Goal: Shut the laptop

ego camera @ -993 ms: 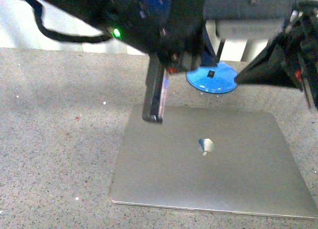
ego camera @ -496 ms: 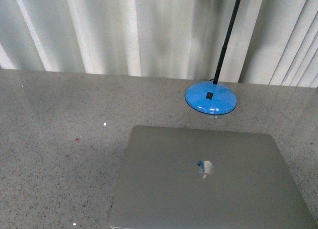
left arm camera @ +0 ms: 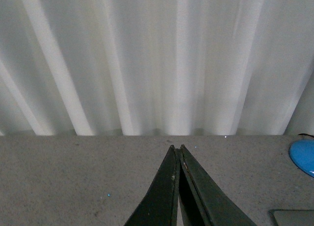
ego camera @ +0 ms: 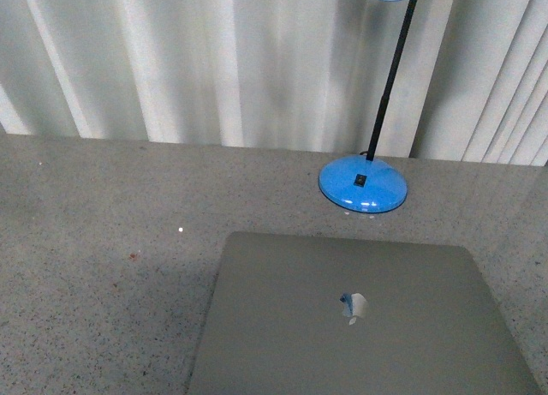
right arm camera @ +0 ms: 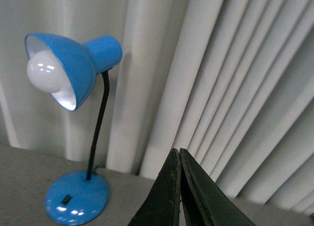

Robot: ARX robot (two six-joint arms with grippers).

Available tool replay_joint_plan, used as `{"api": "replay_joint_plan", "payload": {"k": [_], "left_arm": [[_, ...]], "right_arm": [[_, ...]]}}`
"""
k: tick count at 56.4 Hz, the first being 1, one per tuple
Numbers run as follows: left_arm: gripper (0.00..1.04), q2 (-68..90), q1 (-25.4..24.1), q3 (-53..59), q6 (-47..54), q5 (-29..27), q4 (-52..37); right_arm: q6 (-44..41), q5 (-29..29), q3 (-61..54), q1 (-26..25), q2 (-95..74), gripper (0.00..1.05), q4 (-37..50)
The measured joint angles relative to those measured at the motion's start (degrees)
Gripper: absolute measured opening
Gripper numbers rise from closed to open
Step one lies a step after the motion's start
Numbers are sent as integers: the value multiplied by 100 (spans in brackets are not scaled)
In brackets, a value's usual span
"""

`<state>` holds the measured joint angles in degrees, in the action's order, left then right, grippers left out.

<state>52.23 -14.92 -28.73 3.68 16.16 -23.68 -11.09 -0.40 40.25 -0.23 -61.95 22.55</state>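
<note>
The silver-grey laptop (ego camera: 360,326) lies flat on the speckled grey table (ego camera: 94,266) with its lid down and the shiny apple logo (ego camera: 353,307) facing up. One corner of the laptop (left arm camera: 294,218) shows in the left wrist view. Neither arm appears in the front view. My left gripper (left arm camera: 176,148) is shut with nothing in it, raised above the table and pointing at the white curtain. My right gripper (right arm camera: 176,151) is also shut and holds nothing, held high near the lamp.
A blue desk lamp stands just behind the laptop, its round base (ego camera: 363,184) on the table and its shade with a white bulb (right arm camera: 46,74) up high. A white pleated curtain (ego camera: 214,61) closes off the back of the table.
Both arms, which a second ago hung over the closed laptop, have left the front view. The view itself has tilted upward, so the laptop sits lower in the picture.
</note>
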Motion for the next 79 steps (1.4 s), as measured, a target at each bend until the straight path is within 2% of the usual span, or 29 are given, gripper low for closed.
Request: {"api": "replay_joint_plan", "payload": {"k": [5,11,38,40,43,48,79], "left_arm": [[4,-396,-140,446,-203,-105,-61],[4,-713,76,903,-273,-251,-140],[4,-2033,911,2142,-356,-1058,-85],[4,-2140,1110,2201,-358,-1390,-22],[4,-2271,1325,2271,-369,-1580,35],[4,-2608,1493,2430,-372,-1600,208],[4,-3683,1493,2717,-374,-1617,796]], "right_arm": [[612,37,-678,0,584,3,24],[890,33,-1340,9,1040,3,264],[1029,37,-2994,17,2271,3,599],[1032,35,-3077,17,2376,3,588],[1032,35,-3167,17,2500,3,549],[1034,33,-3394,17,2865,3,415],[1040,35,-3923,17,4111,3,-251]]}}
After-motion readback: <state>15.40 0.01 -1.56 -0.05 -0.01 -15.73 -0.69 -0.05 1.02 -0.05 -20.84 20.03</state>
